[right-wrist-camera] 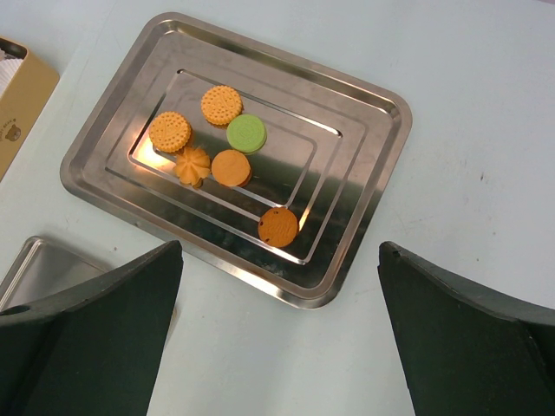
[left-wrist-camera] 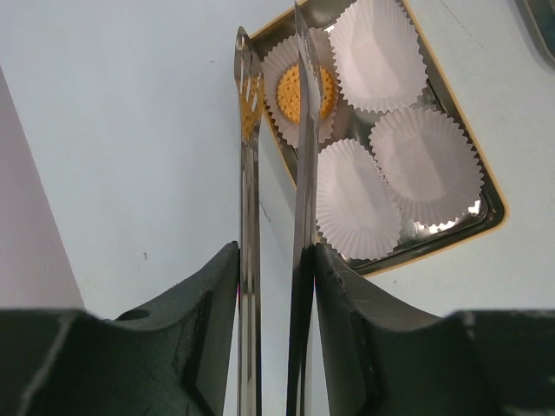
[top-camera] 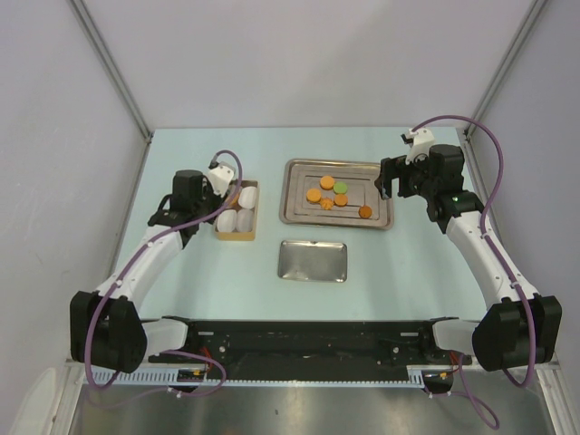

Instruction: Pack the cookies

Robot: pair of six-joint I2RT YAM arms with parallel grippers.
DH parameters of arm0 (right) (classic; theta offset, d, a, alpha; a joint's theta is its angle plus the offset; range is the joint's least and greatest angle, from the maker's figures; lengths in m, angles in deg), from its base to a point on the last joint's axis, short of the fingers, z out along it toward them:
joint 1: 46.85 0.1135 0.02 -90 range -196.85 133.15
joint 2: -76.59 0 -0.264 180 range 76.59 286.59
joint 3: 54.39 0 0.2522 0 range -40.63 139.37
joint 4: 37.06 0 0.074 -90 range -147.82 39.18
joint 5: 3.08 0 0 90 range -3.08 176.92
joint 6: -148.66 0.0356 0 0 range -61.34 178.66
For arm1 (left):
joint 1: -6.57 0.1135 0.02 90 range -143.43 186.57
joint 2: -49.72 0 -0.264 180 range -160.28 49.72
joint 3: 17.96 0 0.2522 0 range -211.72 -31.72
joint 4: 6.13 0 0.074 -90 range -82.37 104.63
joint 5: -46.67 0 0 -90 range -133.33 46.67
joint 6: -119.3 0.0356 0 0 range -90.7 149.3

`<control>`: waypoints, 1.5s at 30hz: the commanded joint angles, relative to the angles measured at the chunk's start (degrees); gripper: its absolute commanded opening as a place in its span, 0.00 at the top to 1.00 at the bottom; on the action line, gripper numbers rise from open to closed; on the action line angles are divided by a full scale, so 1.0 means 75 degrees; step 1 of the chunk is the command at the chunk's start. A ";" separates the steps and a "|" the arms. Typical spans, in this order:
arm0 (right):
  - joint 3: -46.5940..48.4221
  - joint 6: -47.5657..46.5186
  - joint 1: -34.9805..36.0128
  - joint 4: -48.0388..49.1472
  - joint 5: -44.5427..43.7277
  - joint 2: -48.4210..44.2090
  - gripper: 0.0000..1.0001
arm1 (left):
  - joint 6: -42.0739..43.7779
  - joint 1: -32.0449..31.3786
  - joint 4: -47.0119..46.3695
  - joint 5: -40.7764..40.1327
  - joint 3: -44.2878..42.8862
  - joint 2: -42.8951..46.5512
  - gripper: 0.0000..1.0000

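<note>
Cookies [right-wrist-camera: 231, 167] mostly sit right in front of the right end effector [right-wrist-camera: 279, 247]: six of them, five orange and one green [right-wrist-camera: 246, 133], loose in the middle of the steel tray [right-wrist-camera: 364, 130]. That end effector hangs over the tray's right-hand rim with its jaws spread wide and nothing between them. Over to the left end effector [left-wrist-camera: 276, 256], which is pinching a pair of metal tongs [left-wrist-camera: 249, 173], the blades running straight out ahead of it. The tips reach over the box [top-camera: 237, 236] of white paper cups [left-wrist-camera: 425, 165]. One orange cookie [left-wrist-camera: 286, 91] lies in the cup at the tong tips, partly behind the right blade. The three other cups in view are bare. The tongs themselves look empty. So by my reckoning one is packed and six are left, an early stage. Around the action, a smaller steel tray [top-camera: 313, 261] lies on the counter [top-camera: 408, 272], down to the near left of the right end effector, with nothing in it. In the way? Little that I can see. The tongs are well apart from the cookie tray, so a trip across looks due, and the filled cup sits under the blades.
</note>
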 commanded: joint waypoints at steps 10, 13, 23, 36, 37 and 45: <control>0.0100 -0.0058 0.0004 0.0072 -0.0024 -0.0071 0.00 | -0.0371 0.0190 -0.0493 -0.0079 0.0045 0.1132 0.54; 0.0101 -0.0058 0.0016 0.0072 -0.0013 -0.0060 0.00 | -0.0360 0.0295 -0.0761 -0.0348 0.0232 0.1261 0.54; 0.0101 -0.0047 0.0040 0.0084 -0.0013 -0.0048 0.00 | -0.0266 0.1256 -0.2471 -0.0502 0.1216 0.0782 0.54; 0.0089 -0.0082 0.0051 0.0072 -0.0059 0.0034 0.00 | -0.0149 0.2030 -0.3177 0.0225 0.1358 -0.1139 0.54; 0.0089 -0.0094 0.0051 0.0084 -0.0071 0.0034 0.00 | -0.0149 0.2053 -0.3154 0.0446 0.1300 -0.1245 0.53; 0.0101 -0.0105 0.0051 0.0084 -0.0083 0.0058 0.00 | 0.0179 0.2124 -0.2393 0.0706 0.0772 -0.2066 0.52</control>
